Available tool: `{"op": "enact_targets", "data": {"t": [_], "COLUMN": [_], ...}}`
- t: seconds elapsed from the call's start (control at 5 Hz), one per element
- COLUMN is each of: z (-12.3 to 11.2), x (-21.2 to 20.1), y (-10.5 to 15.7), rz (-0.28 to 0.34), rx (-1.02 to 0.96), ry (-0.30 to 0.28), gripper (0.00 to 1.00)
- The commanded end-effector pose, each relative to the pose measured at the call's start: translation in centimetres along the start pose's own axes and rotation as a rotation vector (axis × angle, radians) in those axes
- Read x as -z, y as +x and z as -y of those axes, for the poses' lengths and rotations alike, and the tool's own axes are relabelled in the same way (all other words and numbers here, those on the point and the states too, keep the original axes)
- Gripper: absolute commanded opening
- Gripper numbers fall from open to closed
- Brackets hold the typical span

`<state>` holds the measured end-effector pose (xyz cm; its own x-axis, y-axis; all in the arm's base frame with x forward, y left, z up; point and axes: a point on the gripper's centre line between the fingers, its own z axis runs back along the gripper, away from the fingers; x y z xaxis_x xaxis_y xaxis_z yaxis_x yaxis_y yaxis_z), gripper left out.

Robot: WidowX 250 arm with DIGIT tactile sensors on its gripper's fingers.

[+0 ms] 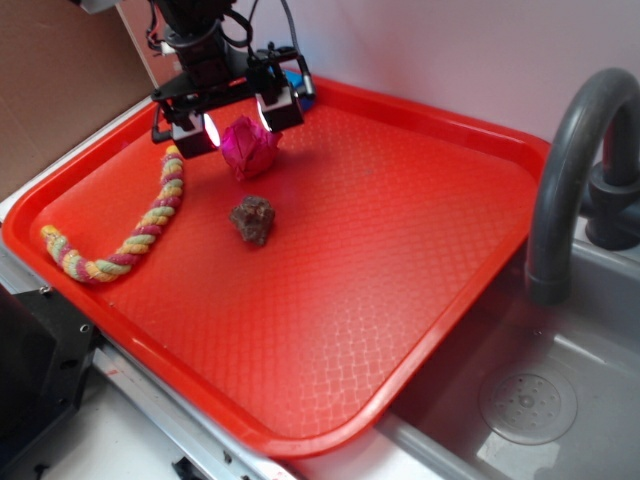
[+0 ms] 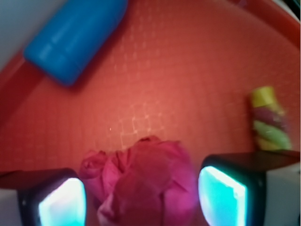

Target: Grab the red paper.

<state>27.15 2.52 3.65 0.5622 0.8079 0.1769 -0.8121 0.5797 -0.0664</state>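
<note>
Red paper (image 1: 249, 146) sits crumpled on the tray (image 1: 400, 250) near its far-left corner, and you have it framed between the spread fingers of the claw (image 1: 238, 122), one lit pad on each side. From the wrist view the ball (image 2: 146, 183) lies centred in the gap, with daylight left on both flanks, so nothing is pinched yet. It has no real long axis; a straight close should catch it. Keep clear of the rope (image 1: 130, 235) and the brown lump (image 1: 252, 219).

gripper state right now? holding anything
gripper: open, jaws on either side of the red paper, not closed on it.
</note>
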Motion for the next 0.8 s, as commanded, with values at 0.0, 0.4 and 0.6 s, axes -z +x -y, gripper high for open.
{"op": "enact_targets", "data": {"t": [0.0,0.4,0.6], "z": [-0.1,-0.1,0.1], "x": [1.9,0.9,-2.1], "y": [-0.2,-0.6,-0.6], "rz": [-0.041,-0.008,-0.025], "rx": [0.022,0.022,0.06], "ry": [0.009,0.006,-0.06], "gripper": [0.27,0.0,0.0]}}
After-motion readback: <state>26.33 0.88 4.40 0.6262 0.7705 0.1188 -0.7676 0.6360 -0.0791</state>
